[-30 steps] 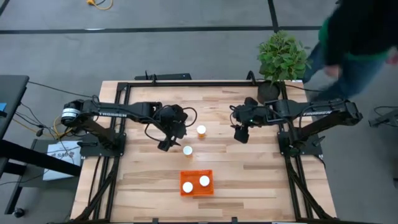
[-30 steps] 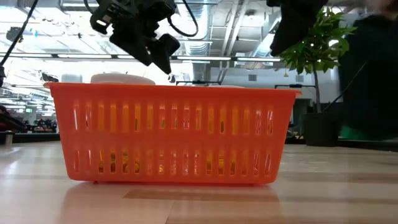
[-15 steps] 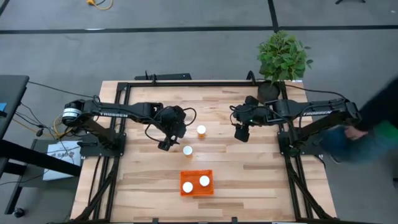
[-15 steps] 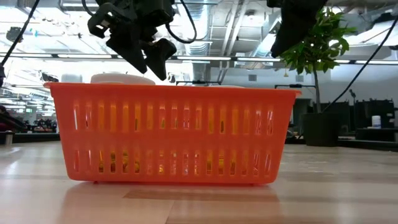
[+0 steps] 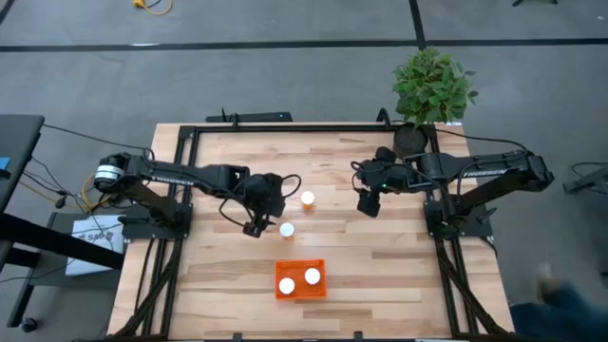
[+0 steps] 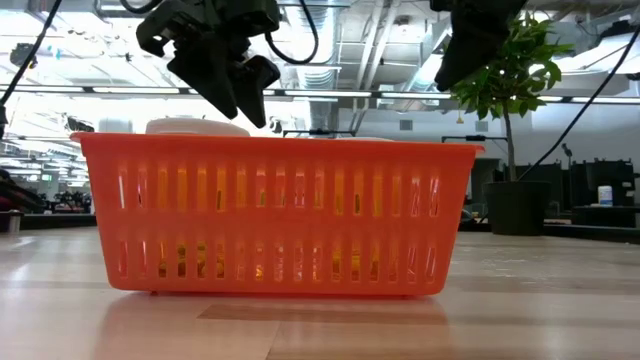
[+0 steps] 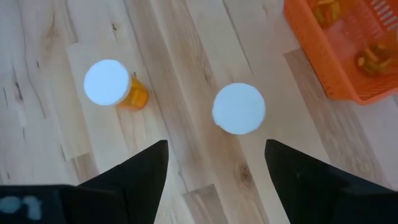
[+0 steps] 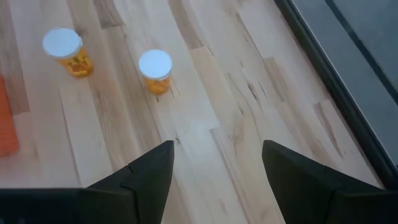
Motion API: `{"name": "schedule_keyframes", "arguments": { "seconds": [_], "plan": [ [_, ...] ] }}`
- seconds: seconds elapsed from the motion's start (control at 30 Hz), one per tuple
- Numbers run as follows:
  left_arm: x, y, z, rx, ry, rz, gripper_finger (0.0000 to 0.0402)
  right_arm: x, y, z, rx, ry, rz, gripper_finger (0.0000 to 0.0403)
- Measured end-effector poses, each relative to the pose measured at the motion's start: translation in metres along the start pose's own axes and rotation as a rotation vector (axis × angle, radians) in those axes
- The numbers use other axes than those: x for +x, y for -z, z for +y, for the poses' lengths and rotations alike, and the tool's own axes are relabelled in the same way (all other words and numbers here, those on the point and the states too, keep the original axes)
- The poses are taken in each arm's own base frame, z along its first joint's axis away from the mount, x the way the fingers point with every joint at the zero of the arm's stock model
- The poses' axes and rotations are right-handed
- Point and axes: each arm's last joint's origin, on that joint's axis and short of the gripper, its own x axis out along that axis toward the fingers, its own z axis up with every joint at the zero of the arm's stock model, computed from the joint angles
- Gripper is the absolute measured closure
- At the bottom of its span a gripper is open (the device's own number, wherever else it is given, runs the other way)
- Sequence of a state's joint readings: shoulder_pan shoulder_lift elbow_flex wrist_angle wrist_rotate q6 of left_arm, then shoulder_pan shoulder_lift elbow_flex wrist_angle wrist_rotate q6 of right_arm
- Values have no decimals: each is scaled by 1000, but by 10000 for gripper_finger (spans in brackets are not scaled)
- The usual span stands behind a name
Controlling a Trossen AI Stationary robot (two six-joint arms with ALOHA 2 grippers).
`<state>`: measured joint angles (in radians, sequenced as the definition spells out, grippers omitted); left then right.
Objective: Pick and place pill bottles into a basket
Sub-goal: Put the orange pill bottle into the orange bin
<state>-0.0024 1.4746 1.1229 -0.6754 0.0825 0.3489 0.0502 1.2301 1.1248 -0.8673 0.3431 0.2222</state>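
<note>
Mesh-walled orange plastic basket [image 5: 300, 279], round white-capped bottles [image 5: 286, 230]

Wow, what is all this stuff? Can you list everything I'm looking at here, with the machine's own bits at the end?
Pill bottles in the basket: two, orange with white caps, standing side by side.
Pill bottles on the table: two, same kind, upright near the table's middle, apart from each other.
Basket: one, bright orange, at the table's near edge.
Table: one, light wood in a black frame.
Potted plant: one, green, at the table's far right corner.
Left gripper: black, open, hovering just beside the nearer loose bottle.
Right gripper: black, open, waiting over the table's right half.
</note>
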Motion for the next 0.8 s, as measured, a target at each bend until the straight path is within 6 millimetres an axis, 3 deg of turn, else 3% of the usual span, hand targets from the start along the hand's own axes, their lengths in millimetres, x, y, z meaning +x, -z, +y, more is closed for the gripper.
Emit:
{"name": "schedule_keyframes", "arguments": {
  "seconds": [0.3, 0.57, 0.8],
  "plan": [
    [7, -3, -8, 25, 19, 23, 143, 0, 4, -1, -1, 21, 37, 163],
    [21, -19, -1, 55, 58, 89, 142, 0, 7, -2, -3, 41, 62, 163],
    [31, -20, 1, 67, 88, 102, 131, -1, 7, -3, -5, 42, 69, 163]
  ]
}}
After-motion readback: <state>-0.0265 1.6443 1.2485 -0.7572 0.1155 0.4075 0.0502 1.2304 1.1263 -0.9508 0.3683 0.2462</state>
